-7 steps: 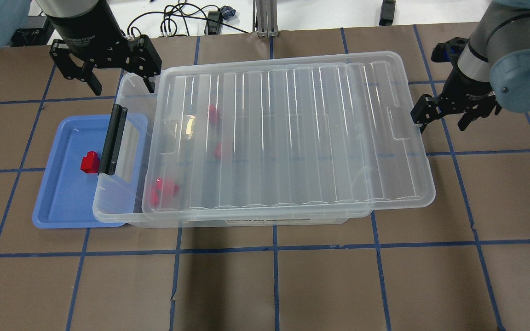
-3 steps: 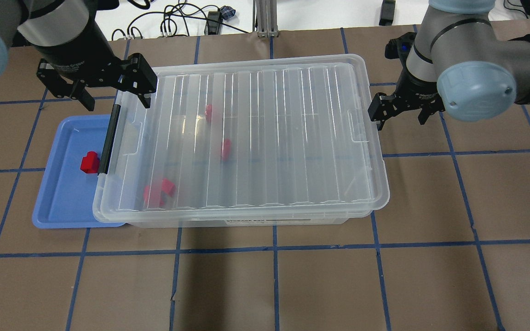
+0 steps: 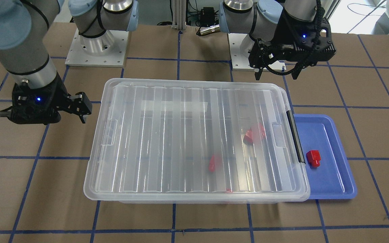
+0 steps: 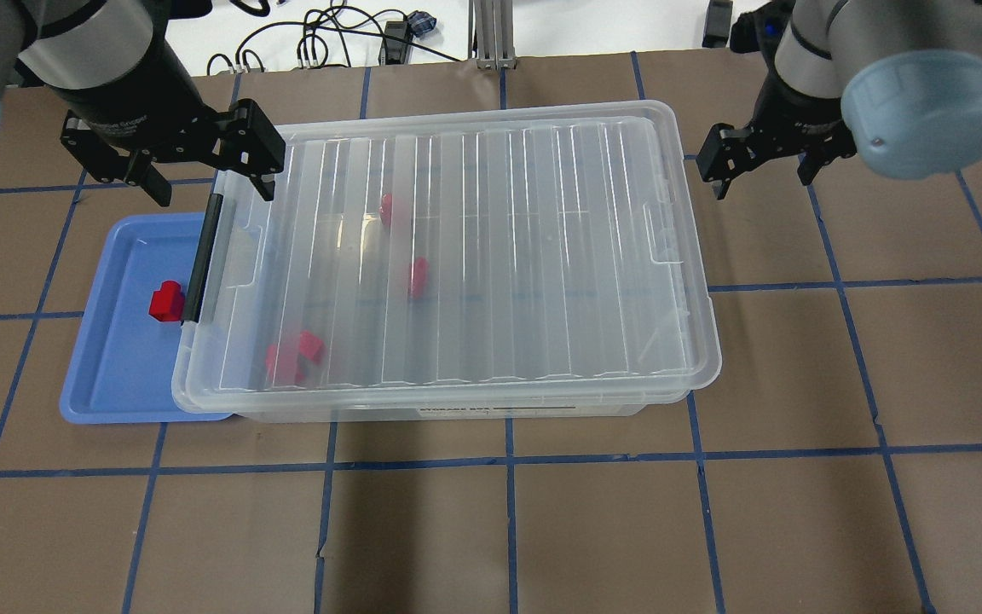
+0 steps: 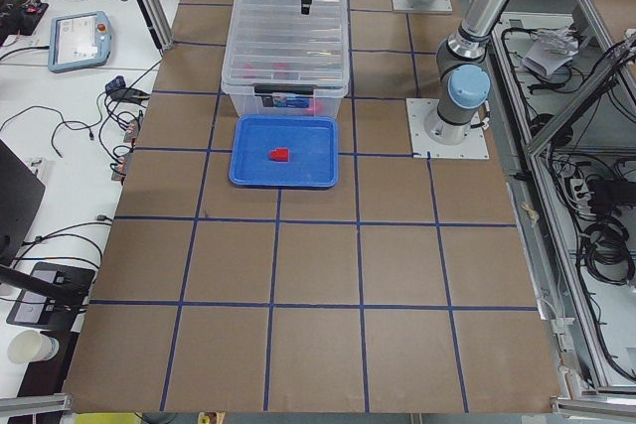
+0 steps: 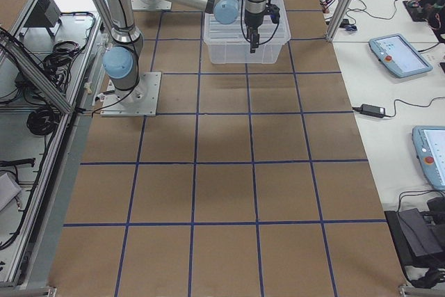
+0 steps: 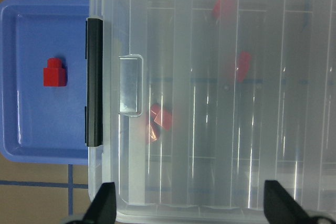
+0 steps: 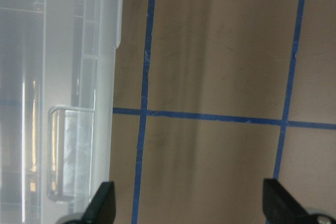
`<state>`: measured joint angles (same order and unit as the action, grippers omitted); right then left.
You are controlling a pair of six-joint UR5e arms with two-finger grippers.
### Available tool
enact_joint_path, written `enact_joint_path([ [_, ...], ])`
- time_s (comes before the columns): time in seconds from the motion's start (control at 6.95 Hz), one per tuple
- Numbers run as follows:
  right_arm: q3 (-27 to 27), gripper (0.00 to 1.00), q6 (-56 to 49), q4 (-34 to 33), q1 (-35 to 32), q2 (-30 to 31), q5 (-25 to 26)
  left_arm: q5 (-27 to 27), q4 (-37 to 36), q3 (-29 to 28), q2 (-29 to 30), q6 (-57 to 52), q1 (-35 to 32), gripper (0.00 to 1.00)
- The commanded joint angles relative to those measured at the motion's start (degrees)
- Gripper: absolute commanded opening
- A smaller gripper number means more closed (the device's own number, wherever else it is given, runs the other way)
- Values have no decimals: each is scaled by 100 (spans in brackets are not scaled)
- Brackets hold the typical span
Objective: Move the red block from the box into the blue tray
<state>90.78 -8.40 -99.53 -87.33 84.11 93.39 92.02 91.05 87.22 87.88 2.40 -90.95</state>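
One red block (image 4: 165,300) lies in the blue tray (image 4: 116,375), also in the front view (image 3: 313,158) and the left wrist view (image 7: 54,73). The clear box (image 4: 474,247) has its ribbed lid on; its black latch (image 4: 201,256) overhangs the tray. Through the lid I see two single red blocks (image 4: 386,207) (image 4: 417,275) and paired red blocks (image 4: 293,354). My left gripper (image 4: 210,179) is open and empty above the box's far latch-end corner. My right gripper (image 4: 764,181) is open and empty, off the box's other end.
The box's latch end covers part of the tray (image 3: 333,182). The table is brown with blue tape lines (image 4: 508,460). Cables (image 4: 329,38) and a metal post lie beyond the far edge. The robot bases (image 3: 96,47) stand behind the box.
The lid slid left and now sits square on the box. My right gripper has since pulled back from the lid's end. My left gripper shifted slightly toward the robot bases.
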Motion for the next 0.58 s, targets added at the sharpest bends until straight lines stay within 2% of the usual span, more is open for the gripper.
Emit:
enact_joint_path([
  [0.0, -1146, 100, 327, 1388, -204, 133, -302, 0, -506, -4, 132, -20, 147, 100],
  [0.14, -1290, 100, 574, 1479, -353, -24, -478, 0, -736, 22, 298, 93, 130, 100],
  [0.29, -1274, 100, 594, 1680, -355, -43, -367, -87, -1095, 40, 378, 68, 130, 100],
  [0.43, -1256, 100, 585, 1604, -346, -43, -253, -367, -1116, 110, 387, 85, 139, 100],
])
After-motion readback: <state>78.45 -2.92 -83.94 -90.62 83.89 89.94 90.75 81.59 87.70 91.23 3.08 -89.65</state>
